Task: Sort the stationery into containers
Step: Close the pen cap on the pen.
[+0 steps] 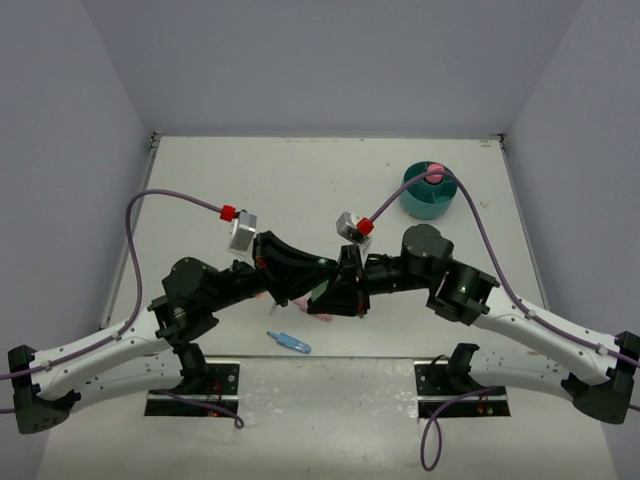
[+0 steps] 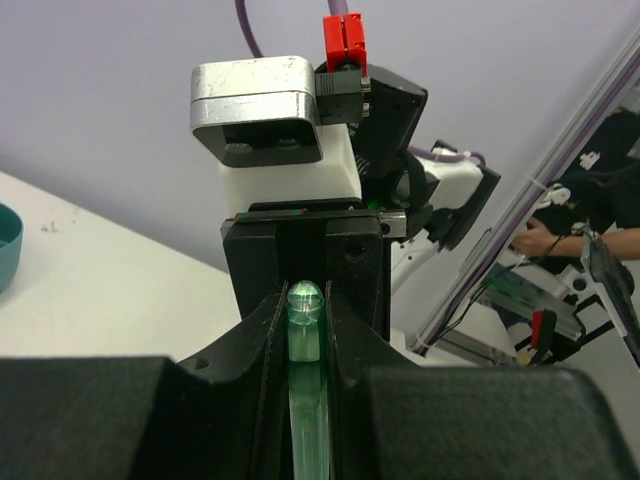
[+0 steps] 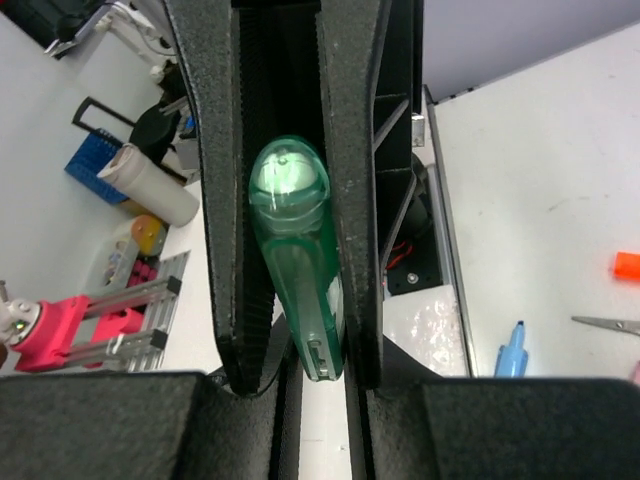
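Observation:
A green highlighter (image 3: pixel 293 250) is held in the air between both grippers, above the near middle of the table. My left gripper (image 1: pixel 322 290) is shut along its barrel (image 2: pixel 306 400). My right gripper (image 1: pixel 352 288) faces it and closes on the highlighter's other end (image 3: pixel 325 360). In the top view the highlighter is partly hidden by the two grippers. The round teal organizer (image 1: pixel 430 195) stands at the back right with a pink-capped glue stick (image 1: pixel 434 170) upright in it. Its rim shows in the left wrist view (image 2: pixel 8 245).
A blue item (image 1: pixel 290 342) lies near the front edge, left of centre, and shows in the right wrist view (image 3: pixel 510 350). An orange highlighter (image 3: pixel 626 264) and a scissor tip (image 3: pixel 605 323) lie on the table. Pink items (image 1: pixel 325 315) sit under the grippers.

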You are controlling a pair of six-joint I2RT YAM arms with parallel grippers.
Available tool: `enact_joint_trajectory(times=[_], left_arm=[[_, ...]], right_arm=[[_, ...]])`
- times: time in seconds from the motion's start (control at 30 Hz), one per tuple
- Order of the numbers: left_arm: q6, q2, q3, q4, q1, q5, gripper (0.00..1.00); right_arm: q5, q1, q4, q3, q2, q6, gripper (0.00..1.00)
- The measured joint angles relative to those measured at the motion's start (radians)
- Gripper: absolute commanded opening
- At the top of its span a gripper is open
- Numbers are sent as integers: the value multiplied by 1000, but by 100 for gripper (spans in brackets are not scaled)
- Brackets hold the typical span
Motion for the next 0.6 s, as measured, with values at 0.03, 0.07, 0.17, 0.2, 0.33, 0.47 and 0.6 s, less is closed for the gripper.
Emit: enact_joint_trajectory(times=[0.03,0.07,0.17,0.2,0.33,0.47,0.6], left_arm=[[8,4,5,-21,-3,0,0],[17,6,9,-40,-5,-2,0],[34,14,14,-89,-5,-6,0],[42,14,15,-100,-5,-7,0],[61,6,16,-123,-5,-4,0],[70,-8,16,-138,-5,7,0],[73,-15,16,-151,-5,15,0]], right_arm=[[19,1,-2,-18,-16,-2,0],[39,1,-10,-32,-32,-6,0],[105,4,-53,-65,-75,-19,0],[125,5,-72,-68,-84,-25,0],[189,5,-132,-77,-137,-53,0],[251,0,-177,-80,-203,-83,0],[284,-9,-201,-80,-242,-98,0]])
